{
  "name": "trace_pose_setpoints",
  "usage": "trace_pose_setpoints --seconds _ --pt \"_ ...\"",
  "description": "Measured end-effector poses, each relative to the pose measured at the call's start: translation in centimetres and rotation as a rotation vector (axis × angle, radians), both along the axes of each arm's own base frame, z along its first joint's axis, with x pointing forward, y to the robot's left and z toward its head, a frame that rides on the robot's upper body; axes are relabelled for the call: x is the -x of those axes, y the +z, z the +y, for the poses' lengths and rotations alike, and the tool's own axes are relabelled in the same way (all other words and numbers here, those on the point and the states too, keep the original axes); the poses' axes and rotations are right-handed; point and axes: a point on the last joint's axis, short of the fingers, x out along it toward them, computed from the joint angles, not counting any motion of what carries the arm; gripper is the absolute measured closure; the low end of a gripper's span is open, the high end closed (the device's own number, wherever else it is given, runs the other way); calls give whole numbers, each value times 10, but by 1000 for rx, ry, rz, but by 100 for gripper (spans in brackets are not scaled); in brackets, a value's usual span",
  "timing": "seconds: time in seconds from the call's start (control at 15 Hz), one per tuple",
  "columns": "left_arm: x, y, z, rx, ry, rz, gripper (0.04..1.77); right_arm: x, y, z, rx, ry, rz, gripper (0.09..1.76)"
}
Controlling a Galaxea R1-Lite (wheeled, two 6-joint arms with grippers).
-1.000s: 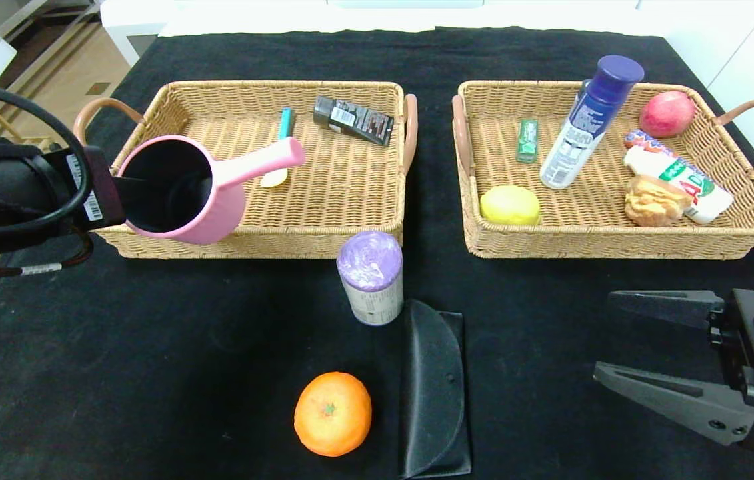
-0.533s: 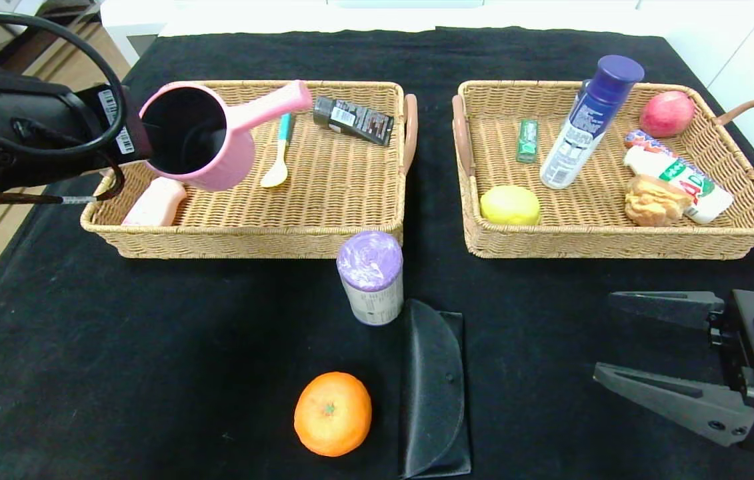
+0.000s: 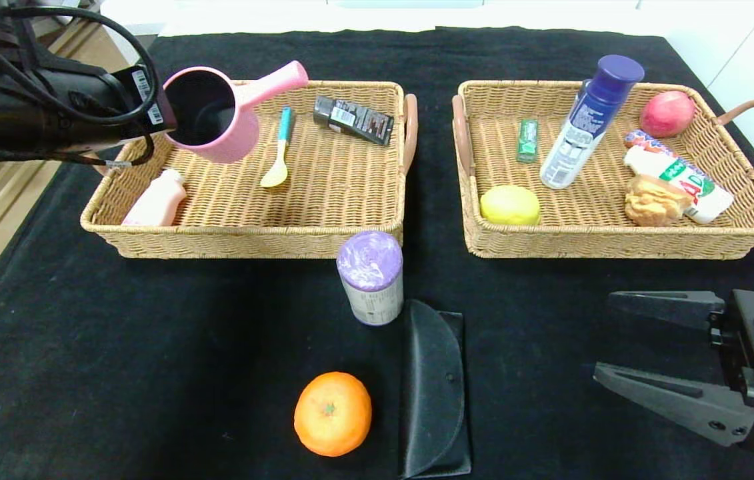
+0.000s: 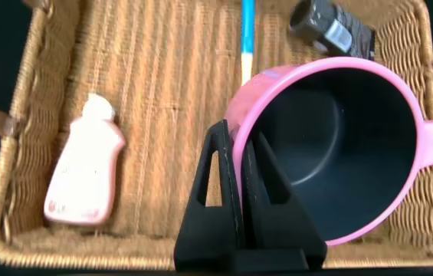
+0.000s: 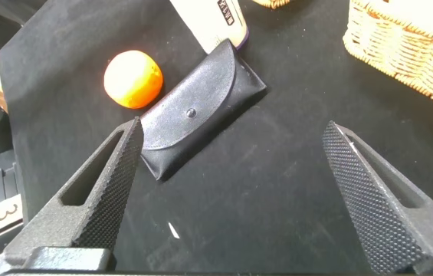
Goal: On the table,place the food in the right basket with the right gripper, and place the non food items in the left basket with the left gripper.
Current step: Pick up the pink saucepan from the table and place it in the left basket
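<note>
The left gripper (image 4: 235, 188) was clamped on the rim of the pink saucepan (image 3: 217, 113), one finger inside the dark bowl and one outside the wall, holding the pan tilted above the far-left corner of the left basket (image 3: 363, 230). To complete this step well, the pan should be lowered onto bare weave between the pink bottle (image 3: 157, 200) and the spoon (image 3: 279, 150), levelled so its handle clears the far rim, and released only once the base is supported; a drop from this height could tip it onto the spoon. The right gripper (image 3: 657, 350) hung idle over the table (image 3: 117, 367) at the near right, its fingers spread wide and holding nothing. The orange (image 3: 333, 413), the black pouch (image 3: 433, 393) and the purple-lidded canister (image 3: 371, 277) were not yet sorted, standing on the cloth in front of the baskets.
</note>
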Motion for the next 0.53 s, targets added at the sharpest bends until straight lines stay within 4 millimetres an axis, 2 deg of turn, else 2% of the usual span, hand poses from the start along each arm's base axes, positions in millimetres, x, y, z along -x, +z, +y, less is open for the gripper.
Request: trace_pose_setpoints --seconds 0.27,0.53 --pt "-25 -8 2 8 -1 -5 166 0 0 0 0 0 -1 14" --pt "-39 -17 0 6 2 21 166 0 0 -1 0 -5 -2 14"
